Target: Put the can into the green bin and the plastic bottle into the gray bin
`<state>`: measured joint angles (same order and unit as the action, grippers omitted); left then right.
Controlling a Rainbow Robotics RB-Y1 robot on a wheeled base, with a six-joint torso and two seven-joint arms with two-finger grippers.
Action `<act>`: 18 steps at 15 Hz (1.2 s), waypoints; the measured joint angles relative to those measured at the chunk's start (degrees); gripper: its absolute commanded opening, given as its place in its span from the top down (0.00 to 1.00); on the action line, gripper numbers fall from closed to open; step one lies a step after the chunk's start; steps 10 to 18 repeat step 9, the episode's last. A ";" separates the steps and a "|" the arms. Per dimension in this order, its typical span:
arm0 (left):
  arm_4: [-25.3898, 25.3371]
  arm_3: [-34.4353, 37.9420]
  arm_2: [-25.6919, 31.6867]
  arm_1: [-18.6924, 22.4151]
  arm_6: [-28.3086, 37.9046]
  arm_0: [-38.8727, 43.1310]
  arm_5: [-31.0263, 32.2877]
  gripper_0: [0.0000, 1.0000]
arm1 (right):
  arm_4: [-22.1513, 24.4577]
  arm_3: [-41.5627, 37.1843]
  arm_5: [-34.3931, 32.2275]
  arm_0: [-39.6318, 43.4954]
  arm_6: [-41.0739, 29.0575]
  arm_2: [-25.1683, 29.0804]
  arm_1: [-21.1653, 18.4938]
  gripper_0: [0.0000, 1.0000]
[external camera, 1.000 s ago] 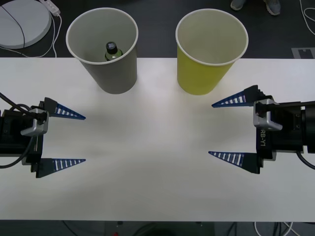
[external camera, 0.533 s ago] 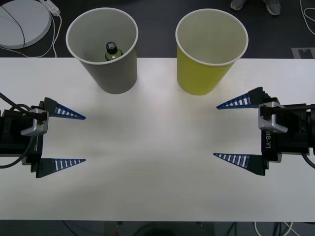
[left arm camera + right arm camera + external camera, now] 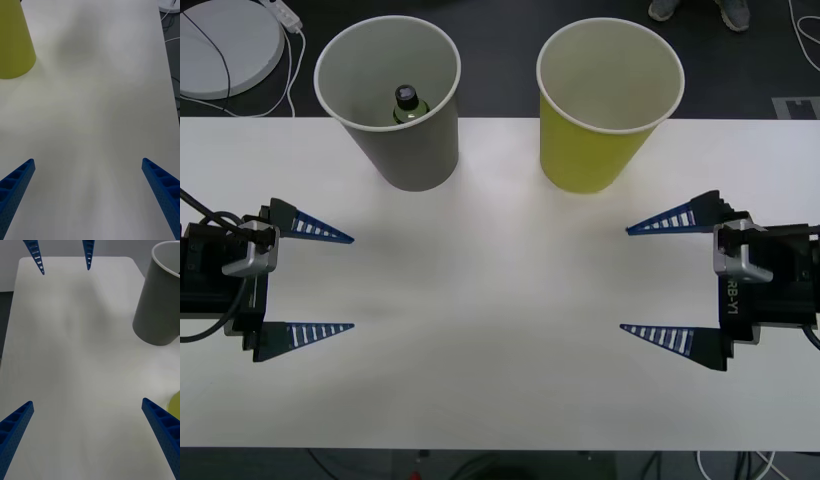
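1. Standing at the far edge of the white surface, the gray bin sits on the robot's left and the green bin on its right, both upright and well apart from each other.
2. Inside the gray bin the plastic bottle stands roughly upright, its black cap and green liquid visible below the white rim.
3. The green bin's yellowish inside shows nothing that can be made out from the front view.
4. The left gripper hovers over the left side of the surface, its blue ribbed fingers spread wide and pointing toward the middle, holding nothing.
5. The right gripper hovers over the right side, fingers likewise spread wide and pointing inward, holding nothing.
6. From the right wrist view the gray bin's wall stands on the surface, with the left gripper's fingertips farther off across the bare top.
7. From the left wrist view the green bin's wall rests on the surface, and that arm's own fingers sit far apart at the corners.
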<state>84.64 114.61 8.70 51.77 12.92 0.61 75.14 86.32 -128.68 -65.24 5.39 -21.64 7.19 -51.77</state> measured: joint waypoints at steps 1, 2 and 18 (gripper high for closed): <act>0.00 0.00 0.00 0.00 0.00 0.00 0.00 0.00 | -0.08 0.00 -0.04 0.19 -0.25 -0.02 -0.14 0.00; 0.00 0.00 0.00 0.00 0.00 0.00 0.00 0.00 | -0.23 0.00 -0.05 0.45 -0.54 0.01 -0.31 0.00; 0.00 0.00 0.00 0.00 0.00 0.00 0.00 0.00 | -0.37 0.01 -0.32 1.56 -1.54 0.02 -0.36 0.00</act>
